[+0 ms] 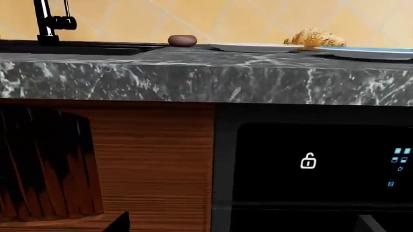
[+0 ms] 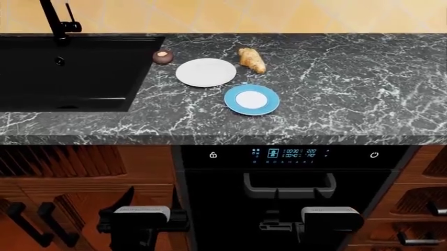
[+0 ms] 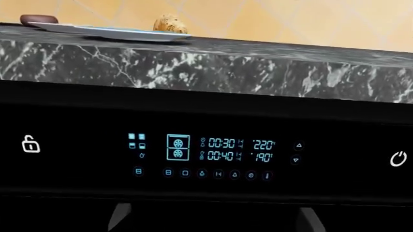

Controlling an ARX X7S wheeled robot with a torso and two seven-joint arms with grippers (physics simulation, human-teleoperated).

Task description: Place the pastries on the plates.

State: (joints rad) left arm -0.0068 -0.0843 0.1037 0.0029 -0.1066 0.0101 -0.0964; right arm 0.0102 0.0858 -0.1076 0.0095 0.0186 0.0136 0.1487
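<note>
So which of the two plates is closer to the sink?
The larger plain white plate; the blue-rimmed plate lies further from the sink.

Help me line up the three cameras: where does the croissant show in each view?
Head view: croissant lies on the countertop, just beyond the white plate's far right edge, off both plates.
Left wrist view: croissant sits on the counter's skyline, behind the plate rims.
Right wrist view: croissant peeks above the blue plate's rim.
Shared landmark: the marble countertop edge, with the oven's padlock icon under it.

oven panel [image 3: 219, 150] reading 00:30, 220, 00:40, 190, open-padlock sign [image 3: 30, 144]
</note>
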